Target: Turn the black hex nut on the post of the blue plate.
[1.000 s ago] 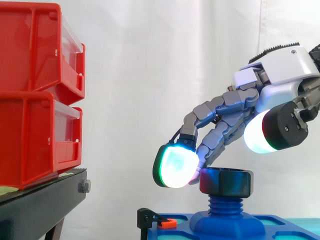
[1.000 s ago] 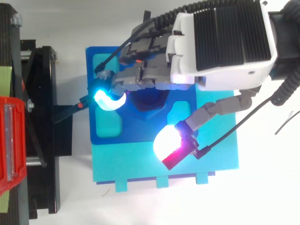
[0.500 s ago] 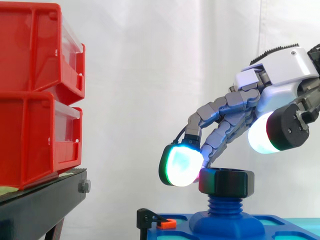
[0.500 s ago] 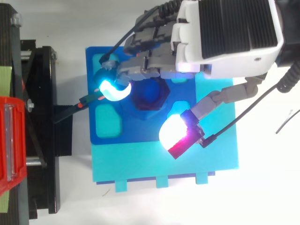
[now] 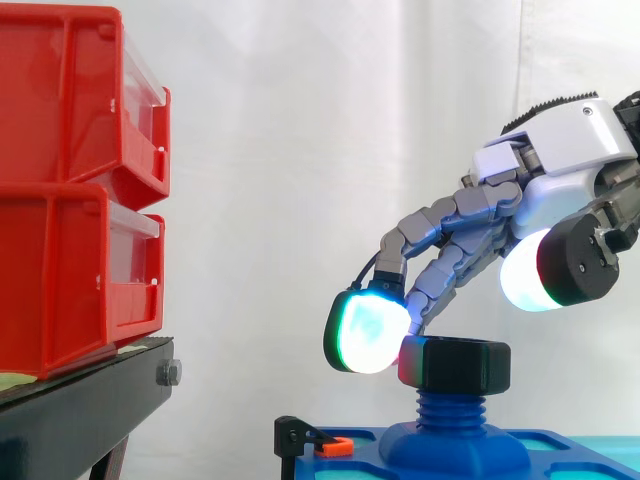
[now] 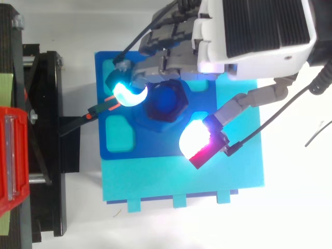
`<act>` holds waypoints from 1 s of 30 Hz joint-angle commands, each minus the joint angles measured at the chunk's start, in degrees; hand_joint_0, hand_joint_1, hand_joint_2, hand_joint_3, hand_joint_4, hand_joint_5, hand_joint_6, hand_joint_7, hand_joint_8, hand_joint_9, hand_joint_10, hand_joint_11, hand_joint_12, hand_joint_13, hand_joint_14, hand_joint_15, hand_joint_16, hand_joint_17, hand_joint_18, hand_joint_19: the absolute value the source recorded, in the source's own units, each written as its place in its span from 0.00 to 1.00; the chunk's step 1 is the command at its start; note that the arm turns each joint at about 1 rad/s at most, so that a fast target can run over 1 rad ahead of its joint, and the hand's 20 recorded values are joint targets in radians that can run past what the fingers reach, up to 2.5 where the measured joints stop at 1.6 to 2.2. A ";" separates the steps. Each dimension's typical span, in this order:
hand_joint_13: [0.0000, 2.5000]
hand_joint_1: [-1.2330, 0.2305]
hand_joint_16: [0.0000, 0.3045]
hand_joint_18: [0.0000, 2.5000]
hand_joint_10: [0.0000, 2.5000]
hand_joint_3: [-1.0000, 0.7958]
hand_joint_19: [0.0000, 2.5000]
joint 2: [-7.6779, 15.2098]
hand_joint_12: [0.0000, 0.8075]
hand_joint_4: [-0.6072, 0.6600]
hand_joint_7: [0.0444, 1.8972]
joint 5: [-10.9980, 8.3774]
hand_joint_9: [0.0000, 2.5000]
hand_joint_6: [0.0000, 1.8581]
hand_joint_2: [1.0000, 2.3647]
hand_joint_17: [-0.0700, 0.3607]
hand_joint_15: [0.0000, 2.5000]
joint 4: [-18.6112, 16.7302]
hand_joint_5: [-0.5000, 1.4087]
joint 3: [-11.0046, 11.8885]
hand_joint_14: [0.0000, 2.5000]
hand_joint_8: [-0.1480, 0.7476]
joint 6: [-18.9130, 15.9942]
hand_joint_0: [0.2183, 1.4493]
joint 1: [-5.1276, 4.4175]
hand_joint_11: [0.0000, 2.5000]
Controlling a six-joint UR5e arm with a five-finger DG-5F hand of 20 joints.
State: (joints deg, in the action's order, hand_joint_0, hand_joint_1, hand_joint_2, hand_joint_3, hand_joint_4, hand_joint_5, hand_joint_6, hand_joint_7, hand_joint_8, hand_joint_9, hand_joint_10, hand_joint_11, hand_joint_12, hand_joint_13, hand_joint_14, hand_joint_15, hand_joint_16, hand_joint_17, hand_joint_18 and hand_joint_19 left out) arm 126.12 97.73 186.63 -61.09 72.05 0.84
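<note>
The likeliest failure, as I judge it, is a slip: with contact on one side only, a sweep of the fingers would skid off the black hex nut (image 5: 455,365) without turning it, since nothing braces the opposite flat. A push that is too hard could also cock the nut on the threads of the blue post (image 5: 450,408).

The hand (image 5: 560,160) is open and grips nothing. Nearest the side camera, its thumb (image 6: 199,142) hangs at about 5 o'clock from the nut in the top view, raised and clear of it. The nut sits high on the post, at the middle of the blue plate (image 6: 155,149). Beyond it, the relaxed fingers reach down to its 9 to 10 o'clock edge. One glowing fingertip (image 5: 365,333) lies just beside the nut's rim, and another seems to touch the upper corner there.

Farther off at 9 o'clock stand the red bins (image 5: 70,190) on the black stand (image 5: 90,400), with the white curtain (image 5: 300,150) behind.
</note>
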 commanded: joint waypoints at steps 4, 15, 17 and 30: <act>0.21 0.52 0.15 0.13 0.00 0.28 0.12 -0.09 0.40 0.62 0.54 0.71 0.19 0.27 0.00 0.40 0.11 0.75 0.17 0.01 0.00 0.37 0.37 0.20 0.48 0.10; 0.21 0.53 0.15 0.13 0.00 0.28 0.12 -0.09 0.40 0.62 0.54 1.68 0.19 0.27 0.00 0.40 0.11 4.00 0.17 2.20 0.00 0.37 2.13 0.20 1.36 0.10; 0.21 0.53 0.15 0.13 0.00 0.28 0.12 -0.09 0.40 0.62 0.54 1.68 0.19 0.27 0.00 0.40 0.11 4.70 0.17 2.29 0.00 0.37 2.48 0.19 1.45 0.11; 0.21 0.53 0.15 0.13 0.00 0.28 0.12 -0.09 0.41 0.62 0.55 2.29 0.19 0.27 0.00 0.40 0.11 5.06 0.17 2.38 0.00 0.38 2.65 0.20 1.89 0.10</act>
State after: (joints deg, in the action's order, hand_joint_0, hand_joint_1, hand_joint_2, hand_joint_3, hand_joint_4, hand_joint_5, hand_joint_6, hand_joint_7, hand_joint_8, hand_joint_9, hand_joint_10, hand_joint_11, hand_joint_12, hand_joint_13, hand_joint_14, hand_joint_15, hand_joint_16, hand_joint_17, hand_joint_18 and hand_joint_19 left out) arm 126.04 99.98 191.68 -58.79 74.70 2.70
